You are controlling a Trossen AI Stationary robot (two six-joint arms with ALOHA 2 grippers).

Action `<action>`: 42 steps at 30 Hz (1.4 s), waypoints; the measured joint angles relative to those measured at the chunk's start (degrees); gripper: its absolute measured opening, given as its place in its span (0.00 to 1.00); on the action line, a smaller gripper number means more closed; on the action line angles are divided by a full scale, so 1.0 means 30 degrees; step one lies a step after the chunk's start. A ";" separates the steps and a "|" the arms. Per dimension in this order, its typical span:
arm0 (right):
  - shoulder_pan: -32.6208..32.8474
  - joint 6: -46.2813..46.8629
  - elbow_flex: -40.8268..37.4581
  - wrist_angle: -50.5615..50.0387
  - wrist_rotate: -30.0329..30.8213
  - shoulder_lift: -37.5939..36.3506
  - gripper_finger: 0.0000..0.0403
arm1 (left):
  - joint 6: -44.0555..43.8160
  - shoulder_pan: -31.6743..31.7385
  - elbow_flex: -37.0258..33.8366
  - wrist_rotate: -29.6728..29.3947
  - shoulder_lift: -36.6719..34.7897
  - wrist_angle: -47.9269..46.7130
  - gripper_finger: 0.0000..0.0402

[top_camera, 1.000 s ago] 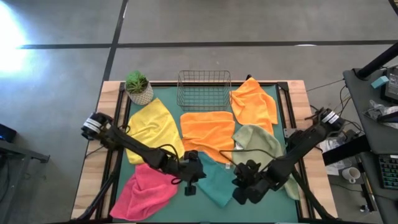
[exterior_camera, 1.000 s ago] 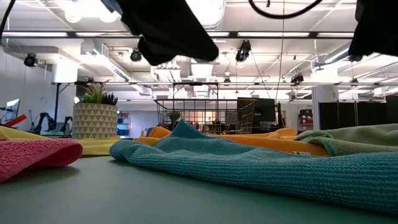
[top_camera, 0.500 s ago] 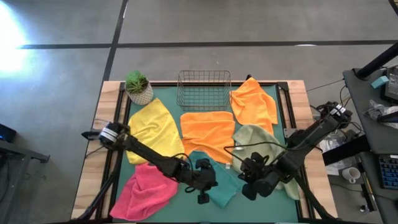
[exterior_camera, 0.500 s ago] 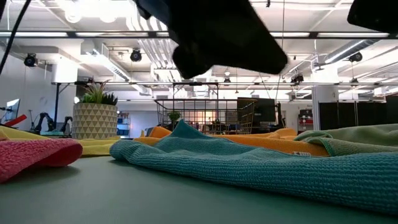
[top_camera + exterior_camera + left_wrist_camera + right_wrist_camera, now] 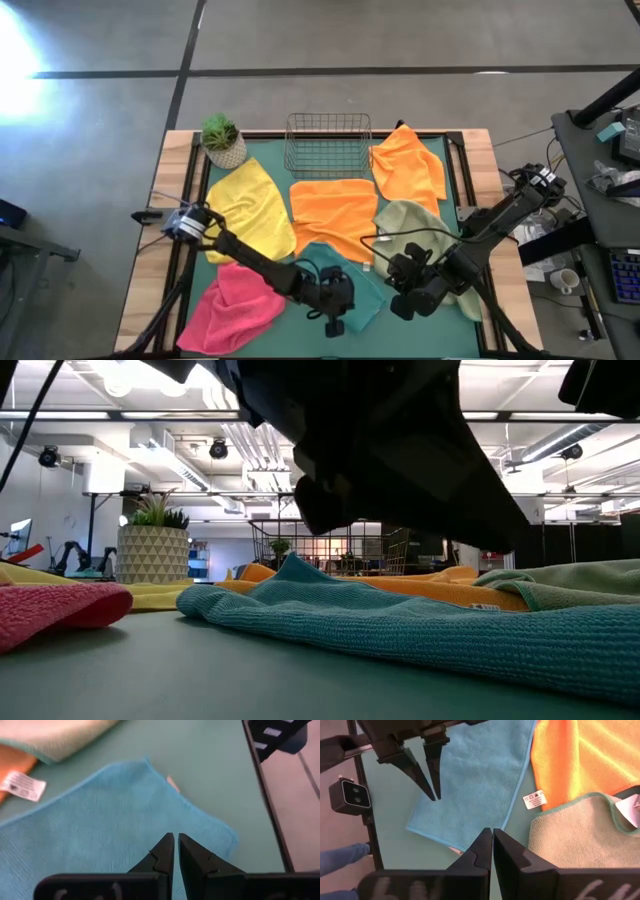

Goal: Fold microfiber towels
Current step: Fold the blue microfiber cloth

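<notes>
Since the earlier frame the left pincer has slid across the teal towel toward the tabletop's front edge, while the right pincer has shifted slightly. Six towels lie spread out: two orange ones, a flat orange towel at centre and a rumpled orange towel beside the wire basket, plus one yellow, one pink, one sage green and the teal. One potted plant stands at a back corner. Green matting covers the tabletop; a bright workshop with ceiling lights lies beyond. Both arms reach inward over the teal towel, each pincer pressed together and holding nothing.
</notes>
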 joint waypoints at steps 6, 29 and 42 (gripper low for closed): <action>0.0000 -0.0052 0.0000 0.0010 0.0000 0.0000 0.02 | -0.0515 -0.0093 -0.0227 -0.0061 0.0005 -0.0495 0.03; 0.0000 0.0763 -0.0058 0.0031 0.0022 0.0007 0.02 | 0.0543 -0.0516 -0.0255 0.1219 0.0089 -0.5434 0.03; 0.0000 0.1040 -0.0153 0.0030 0.0028 0.0007 0.02 | 0.3701 -0.1101 -0.0390 0.3043 -0.1670 -1.1956 0.03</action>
